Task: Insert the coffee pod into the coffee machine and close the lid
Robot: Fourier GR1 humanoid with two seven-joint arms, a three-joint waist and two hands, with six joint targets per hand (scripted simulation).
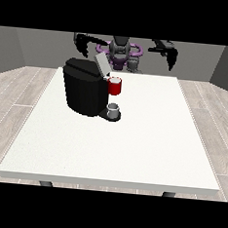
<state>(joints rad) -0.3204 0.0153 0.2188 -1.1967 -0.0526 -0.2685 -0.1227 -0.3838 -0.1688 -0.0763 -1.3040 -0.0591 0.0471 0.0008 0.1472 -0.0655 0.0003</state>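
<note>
A black coffee machine [83, 87] stands on the left half of the white table [148, 138], its grey lid [101, 63] tilted up and open. Its red pod holder [115, 86] juts out on the right side, with a pale top that may be the pod. A small grey cup [114, 110] sits on the machine's base below the holder. Both hands hang raised at the table's far edge, clear of the machine. The hand at the view's left [82, 44] has its fingers hanging down, relaxed. The hand at the view's right [171, 57] also points its fingers downward and holds nothing.
The robot's torso [120, 52] is behind the table's far edge. The table's front and right parts lie bare white. Wooden floor surrounds the table.
</note>
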